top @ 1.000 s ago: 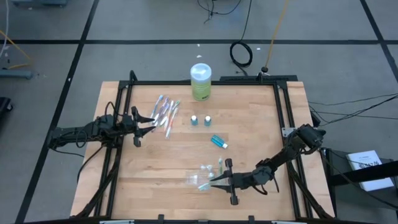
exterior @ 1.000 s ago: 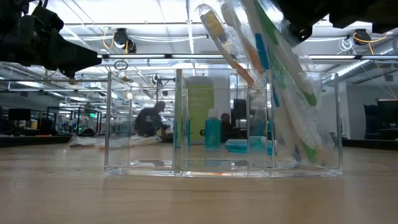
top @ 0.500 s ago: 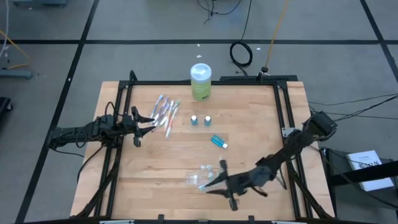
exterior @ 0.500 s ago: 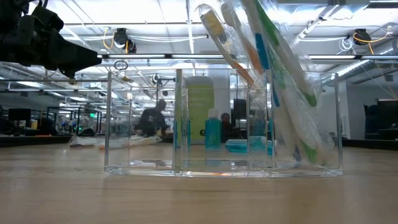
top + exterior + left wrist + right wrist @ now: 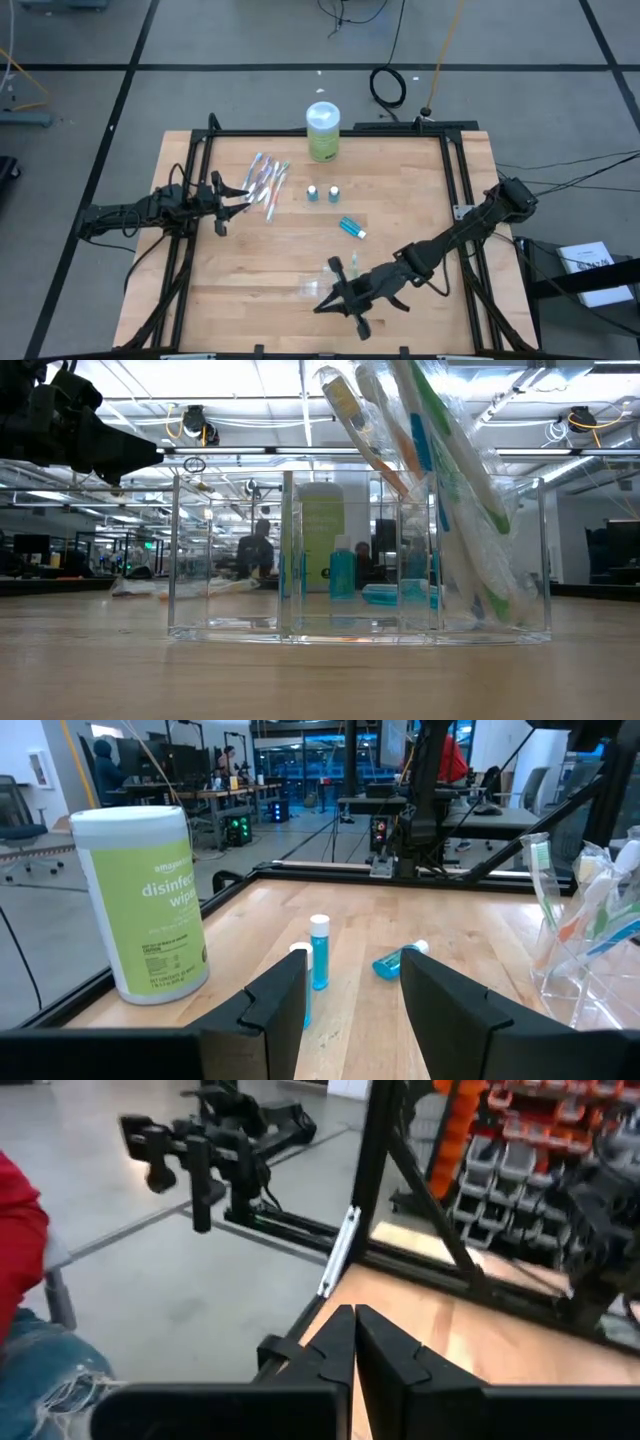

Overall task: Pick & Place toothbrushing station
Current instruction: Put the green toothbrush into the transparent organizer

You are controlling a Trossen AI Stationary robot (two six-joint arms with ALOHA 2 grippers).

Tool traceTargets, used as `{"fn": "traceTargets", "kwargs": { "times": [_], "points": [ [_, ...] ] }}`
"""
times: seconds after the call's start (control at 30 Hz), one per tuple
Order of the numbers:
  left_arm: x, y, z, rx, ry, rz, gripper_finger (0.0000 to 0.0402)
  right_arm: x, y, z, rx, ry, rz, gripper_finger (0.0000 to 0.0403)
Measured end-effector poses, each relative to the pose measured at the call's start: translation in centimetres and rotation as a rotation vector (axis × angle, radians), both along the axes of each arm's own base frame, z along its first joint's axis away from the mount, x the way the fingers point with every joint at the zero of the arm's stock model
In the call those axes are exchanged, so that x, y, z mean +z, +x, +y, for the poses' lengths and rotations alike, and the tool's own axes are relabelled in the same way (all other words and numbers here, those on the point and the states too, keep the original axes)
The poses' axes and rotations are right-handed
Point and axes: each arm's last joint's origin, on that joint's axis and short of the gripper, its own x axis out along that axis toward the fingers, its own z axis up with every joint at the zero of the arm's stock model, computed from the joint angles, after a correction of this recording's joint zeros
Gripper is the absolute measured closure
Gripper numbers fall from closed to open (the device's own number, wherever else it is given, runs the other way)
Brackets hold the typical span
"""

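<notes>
A clear plastic cup with compartments (image 5: 316,288) (image 5: 230,560) stands near the table's front edge. Several toothbrushes (image 5: 440,490) lean in its right compartment. More toothbrushes (image 5: 268,180) lie loose at the far left. Two small blue-and-white tubes (image 5: 312,193) (image 5: 333,191) stand upright mid-table, and a third (image 5: 351,228) lies on its side. My right gripper (image 5: 322,303) (image 5: 352,1312) hovers shut and empty above the cup. My left gripper (image 5: 243,192) (image 5: 352,965) stands open and level beside the loose toothbrushes, touching nothing.
A green canister of wipes (image 5: 322,132) (image 5: 150,900) stands at the table's far edge. A black frame (image 5: 450,180) runs along the table's sides. Bare wood lies between the tubes and the cup. People show in the room beyond the table.
My right gripper has risen from the toothbrushes in the cup, leaving the top of the low view, and swung toward the table's left and near edges. The toothbrushes stay leaning in the cup.
</notes>
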Motion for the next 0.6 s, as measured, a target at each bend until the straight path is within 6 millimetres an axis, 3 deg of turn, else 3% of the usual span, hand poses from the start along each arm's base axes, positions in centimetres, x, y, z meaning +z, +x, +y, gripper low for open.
{"fn": "traceTargets", "kwargs": {
  "times": [0.2,0.37,0.6],
  "points": [
    [0.0,0.0,0.0,0.000,0.000,0.000,0.0236,-3.1,1.1,0.2,-0.012,-0.012,0.109,0.0402],
    [0.0,0.0,0.0,0.000,0.000,0.000,0.0236,-3.8,0.7,0.4,-0.066,-0.045,0.177,0.0402],
    [0.0,0.0,0.0,0.000,0.000,0.000,0.0236,-3.0,-1.0,0.6,-0.167,-0.138,0.214,0.0402]
  ]
}}
